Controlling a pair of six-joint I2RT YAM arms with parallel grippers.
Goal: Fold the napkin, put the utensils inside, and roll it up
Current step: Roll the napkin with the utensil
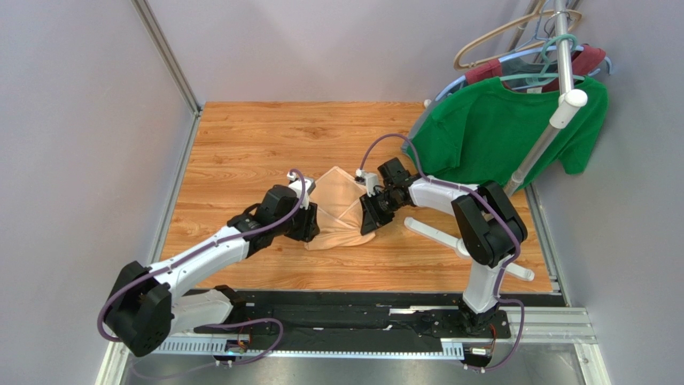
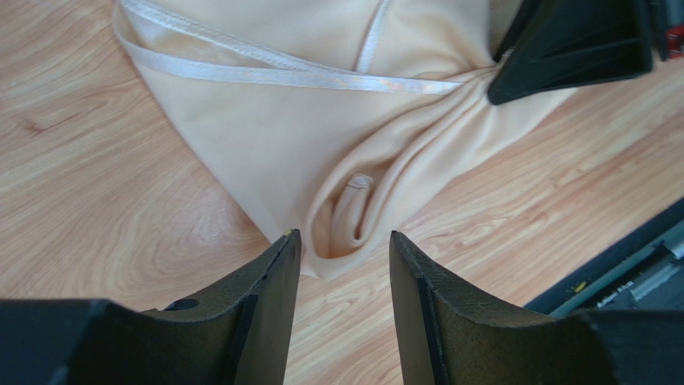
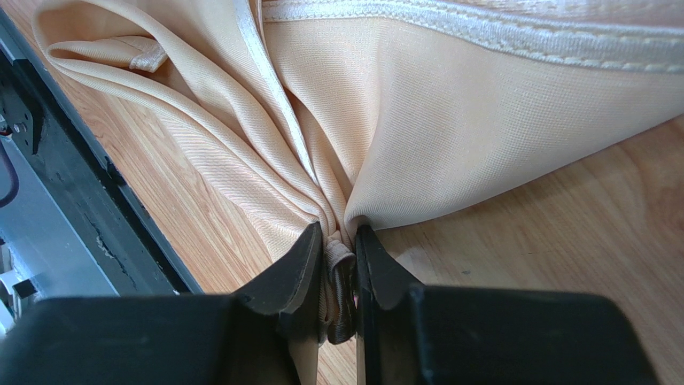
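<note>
Napkin [image 1: 341, 210], peach cloth: right gripper [image 3: 337, 234] pinched on its bunched edge, left gripper [image 2: 344, 241] parted, empty; fold best drawn taut.

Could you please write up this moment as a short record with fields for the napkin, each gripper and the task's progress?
napkin: peach-tan cloth, bunched and creased on the wooden table, between the two grippers
left gripper: open, fingers apart at a folded corner of the napkin, gripping nothing
right gripper: shut on the napkin, pinching a gathered edge
utensils: none visible in any view
background: green T-shirt hanging on a rack, far right
progress: folding not finished; nothing rolled
</note>
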